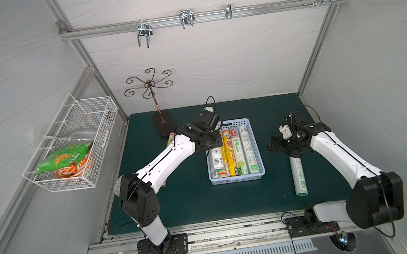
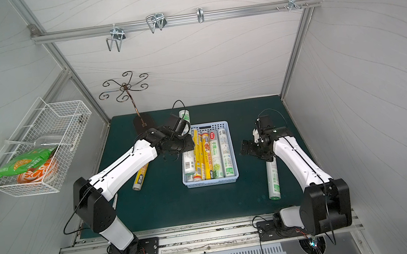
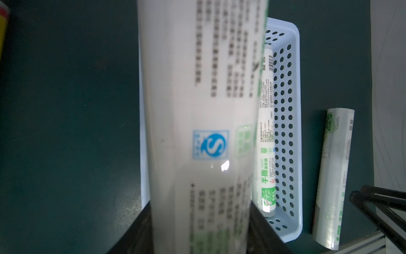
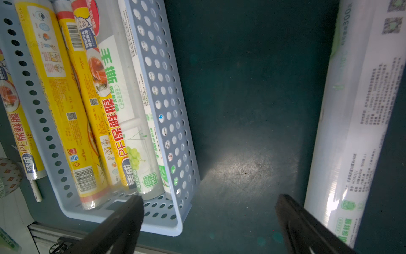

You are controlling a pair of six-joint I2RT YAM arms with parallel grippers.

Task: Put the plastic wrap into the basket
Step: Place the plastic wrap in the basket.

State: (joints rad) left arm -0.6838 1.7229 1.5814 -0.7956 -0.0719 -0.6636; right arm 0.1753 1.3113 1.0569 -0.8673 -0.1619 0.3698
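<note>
The light-blue basket (image 1: 238, 179) (image 2: 211, 182) (image 3: 292, 110) (image 4: 167, 110) stands mid-mat with several yellow and white plastic wrap rolls lying lengthwise in it. My left gripper (image 1: 209, 145) (image 3: 200, 211) is shut on a white, green-printed roll (image 1: 217, 160) (image 3: 197, 110) over the basket's left side, its front end reaching into the basket. My right gripper (image 1: 271, 146) (image 4: 208, 204) hangs open and empty above the mat, between the basket and a loose white roll (image 1: 299, 176) (image 4: 356, 132). A yellow roll (image 2: 141, 177) lies on the mat under my left arm.
The held white roll's back end (image 2: 185, 115) shows behind my left wrist. A metal hook stand (image 1: 157, 107) rises at the back left. A white wire basket (image 1: 72, 150) with snack bags hangs on the left wall. A patterned cup (image 4: 8, 173) sits by the left arm's elbow.
</note>
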